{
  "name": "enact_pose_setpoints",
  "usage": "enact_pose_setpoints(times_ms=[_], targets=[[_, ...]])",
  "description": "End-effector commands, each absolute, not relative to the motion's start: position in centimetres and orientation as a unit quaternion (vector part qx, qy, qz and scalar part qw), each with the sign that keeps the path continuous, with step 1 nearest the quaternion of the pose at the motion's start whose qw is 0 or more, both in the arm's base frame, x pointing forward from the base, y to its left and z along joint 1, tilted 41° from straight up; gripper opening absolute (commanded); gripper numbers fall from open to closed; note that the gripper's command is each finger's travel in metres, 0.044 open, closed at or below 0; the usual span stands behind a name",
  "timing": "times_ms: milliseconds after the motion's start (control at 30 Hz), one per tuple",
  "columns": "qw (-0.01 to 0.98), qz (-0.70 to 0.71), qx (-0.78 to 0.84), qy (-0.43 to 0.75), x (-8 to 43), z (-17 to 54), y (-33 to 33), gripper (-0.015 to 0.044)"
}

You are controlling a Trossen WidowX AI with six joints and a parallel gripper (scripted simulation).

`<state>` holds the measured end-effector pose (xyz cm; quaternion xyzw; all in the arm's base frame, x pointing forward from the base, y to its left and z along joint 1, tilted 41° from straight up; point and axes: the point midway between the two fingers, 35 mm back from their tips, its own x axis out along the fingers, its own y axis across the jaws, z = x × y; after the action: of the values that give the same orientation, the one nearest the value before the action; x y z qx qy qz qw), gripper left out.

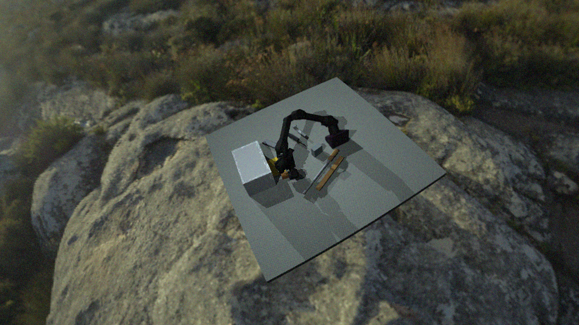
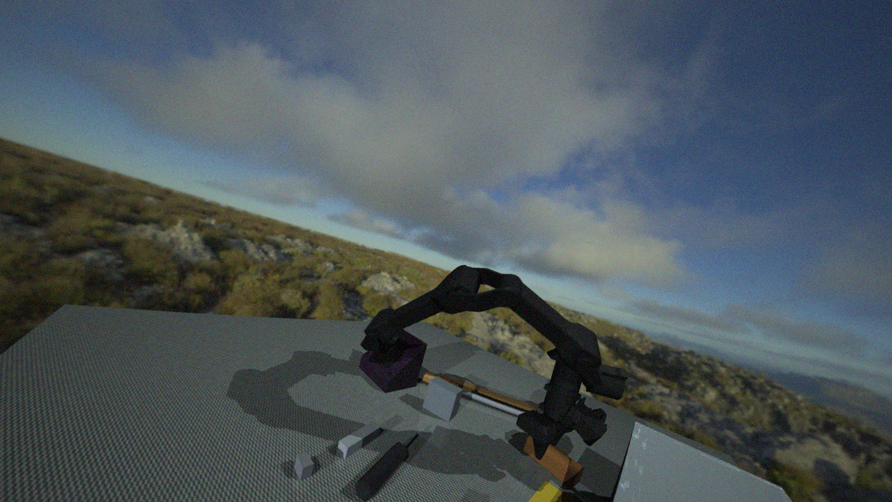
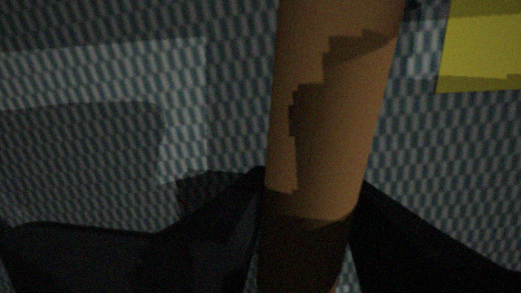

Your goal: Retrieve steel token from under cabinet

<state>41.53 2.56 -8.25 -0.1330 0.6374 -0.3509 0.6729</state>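
Note:
My gripper (image 2: 541, 442) (image 3: 304, 181) is shut on the orange-brown handle (image 1: 285, 175) (image 2: 553, 461) (image 3: 326, 122) of a tool, low over the table in front of the cabinet. A dark shaft shows just past the handle's far end; its tip is hidden. The pale box-shaped cabinet (image 1: 253, 162) (image 2: 686, 468) stands at the left in the top view. A yellow patch (image 1: 274, 165) (image 2: 545, 492) (image 3: 480, 49) lies in front of it, partly hidden by the arm; I cannot tell whether it is the marked area. The steel token and the vent slots are not visible.
A metal rod (image 2: 495, 404) and a wooden strip (image 1: 330, 173) lie side by side. A grey block (image 1: 316, 150) (image 2: 441, 398) stands near the purple arm base (image 1: 337, 138) (image 2: 396, 371). A black-handled tool (image 2: 381, 471), a pale bar (image 2: 357, 441) and a small block (image 2: 303, 466) lie nearby.

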Motion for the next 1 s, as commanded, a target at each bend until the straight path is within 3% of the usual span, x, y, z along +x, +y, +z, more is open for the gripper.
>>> enact_pose_setpoints(times_ms=[0, 967], targets=[[0.674, -0.351, -0.132, 0.637, 41.7, -7.9, 2.1, 0.0000], [0.673, -0.351, -0.132, 0.637, 40.9, -6.9, 0.7, 0.0000]])
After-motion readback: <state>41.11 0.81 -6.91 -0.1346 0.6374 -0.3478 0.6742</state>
